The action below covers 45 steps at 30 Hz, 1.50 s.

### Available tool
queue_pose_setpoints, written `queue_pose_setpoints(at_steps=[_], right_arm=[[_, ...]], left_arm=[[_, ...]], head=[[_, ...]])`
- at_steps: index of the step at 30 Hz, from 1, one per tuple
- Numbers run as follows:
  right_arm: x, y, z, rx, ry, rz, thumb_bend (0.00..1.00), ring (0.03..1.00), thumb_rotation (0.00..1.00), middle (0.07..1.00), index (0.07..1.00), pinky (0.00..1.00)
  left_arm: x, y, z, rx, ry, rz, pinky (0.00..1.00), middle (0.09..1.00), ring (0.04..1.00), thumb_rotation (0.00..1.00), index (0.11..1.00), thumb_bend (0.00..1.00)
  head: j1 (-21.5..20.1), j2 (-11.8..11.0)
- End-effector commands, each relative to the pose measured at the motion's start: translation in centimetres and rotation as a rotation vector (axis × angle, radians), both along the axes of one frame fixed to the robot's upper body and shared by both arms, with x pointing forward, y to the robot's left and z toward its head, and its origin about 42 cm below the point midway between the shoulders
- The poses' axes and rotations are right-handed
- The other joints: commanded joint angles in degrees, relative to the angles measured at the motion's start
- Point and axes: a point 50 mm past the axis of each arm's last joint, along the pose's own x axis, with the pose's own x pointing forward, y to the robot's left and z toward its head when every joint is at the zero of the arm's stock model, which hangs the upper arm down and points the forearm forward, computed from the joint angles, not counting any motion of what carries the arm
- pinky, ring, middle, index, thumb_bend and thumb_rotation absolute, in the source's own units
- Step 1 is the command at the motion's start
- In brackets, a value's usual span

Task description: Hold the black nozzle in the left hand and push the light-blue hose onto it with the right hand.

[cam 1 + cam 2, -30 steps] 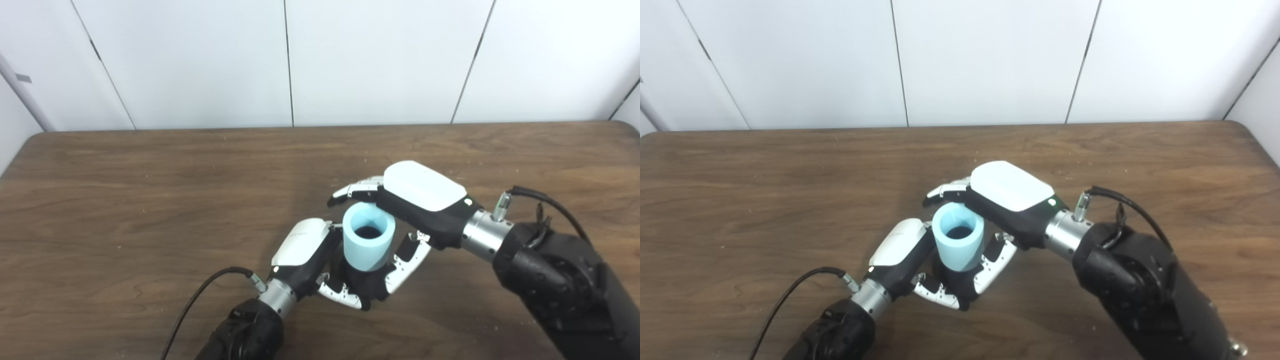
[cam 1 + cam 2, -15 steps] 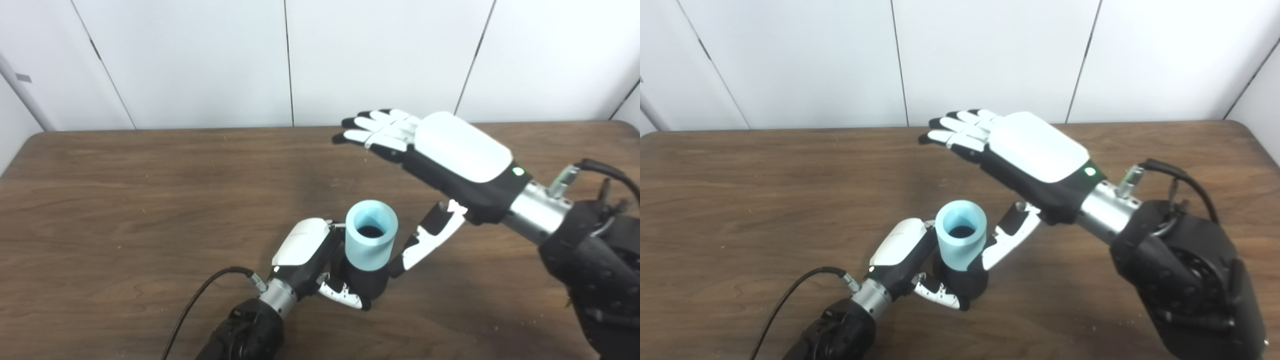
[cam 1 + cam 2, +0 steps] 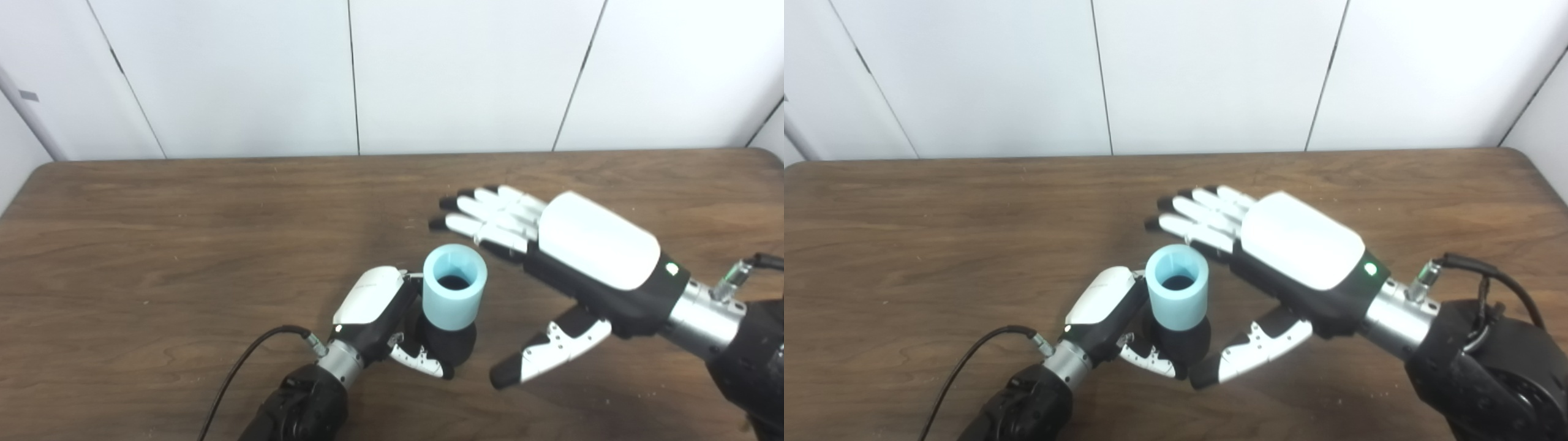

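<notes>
While the left hand [image 3: 383, 312] gripped the black nozzle [image 3: 450, 343], the light-blue hose [image 3: 454, 294] stood seated; the right hand [image 3: 569, 263], at 3 o'clock, was spread empty and should stay clear.

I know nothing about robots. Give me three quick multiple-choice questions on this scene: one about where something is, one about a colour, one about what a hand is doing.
1. Where is the light-blue hose?
A. flat on the table
B. upright on the black nozzle
C. in the right hand

2. What colour is the table?
A. white
B. dark wood brown
C. green

3. What is the right hand doing?
A. open, holding nothing
B. gripping the hose
C. out of sight

Answers:
1 B, the hose stands on the nozzle held by the left hand.
2 B, brown wood grain shows.
3 A, its fingers are spread beside the hose, clear of it.
</notes>
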Motion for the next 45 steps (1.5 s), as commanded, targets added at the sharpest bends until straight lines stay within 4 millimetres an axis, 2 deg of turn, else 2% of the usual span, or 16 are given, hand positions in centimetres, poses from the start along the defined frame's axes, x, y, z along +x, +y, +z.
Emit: queue_pose_setpoints(at_steps=[1,10,18,26,34,36,39,45], right_arm=[[-0.4,-0.1,0.4,-0.012,-0.033,-0.002,0.61,1.0,1.0,1.0,0.967,1.0],[-1.3,1.2,-1.9,-0.034,-0.013,0.014,0.71,1.0,1.0,1.0,1.0,1.0],[-1.4,2.0,-2.3,-0.04,-0.018,0.039,0.7,1.0,1.0,1.0,1.0,1.0],[-1.5,2.0,-1.7,-0.038,-0.034,0.055,0.68,1.0,1.0,1.0,1.0,1.0],[-0.8,1.1,-1.1,-0.032,-0.049,0.029,0.68,1.0,1.0,1.0,1.0,1.0],[-0.7,0.8,-0.9,-0.03,-0.053,0.02,0.68,1.0,1.0,1.0,1.0,1.0],[-0.7,0.4,-0.4,-0.019,-0.059,0.009,0.68,1.0,1.0,1.0,1.0,1.0],[-0.5,0.4,0.5,-0.002,-0.09,0.004,0.67,1.0,1.0,1.0,1.0,1.0]], left_arm=[[-1.2,0.4,-3.7,0.087,0.199,-0.019,0.84,0.471,0.636,0.0,0.491,0.52],[-1.3,0.4,-3.8,0.091,0.201,-0.019,0.83,0.487,0.638,0.0,0.486,0.52],[-1.1,0.5,-3.8,0.096,0.201,-0.019,0.82,0.478,0.641,0.0,0.49,0.52],[-1.1,0.4,-3.9,0.102,0.2,-0.02,0.83,0.478,0.641,0.0,0.49,0.52],[-1.2,0.3,-3.9,0.108,0.202,-0.027,0.83,0.478,0.641,0.0,0.49,0.52],[-1.2,0.2,-4.0,0.114,0.2,-0.028,0.83,0.529,0.645,0.0,0.462,0.52],[-1.2,0.3,-3.9,0.118,0.195,-0.033,0.84,0.544,0.647,0.0,0.448,0.51],[-1.2,0.4,-3.7,0.129,0.184,-0.035,0.83,0.505,0.644,0.0,0.478,0.52]], head=[[-0.2,0.1],[-0.2,0.0],[-0.2,0.0],[-0.2,0.2],[-0.2,0.3],[-0.3,0.2],[-0.3,0.2],[-0.2,0.5]])
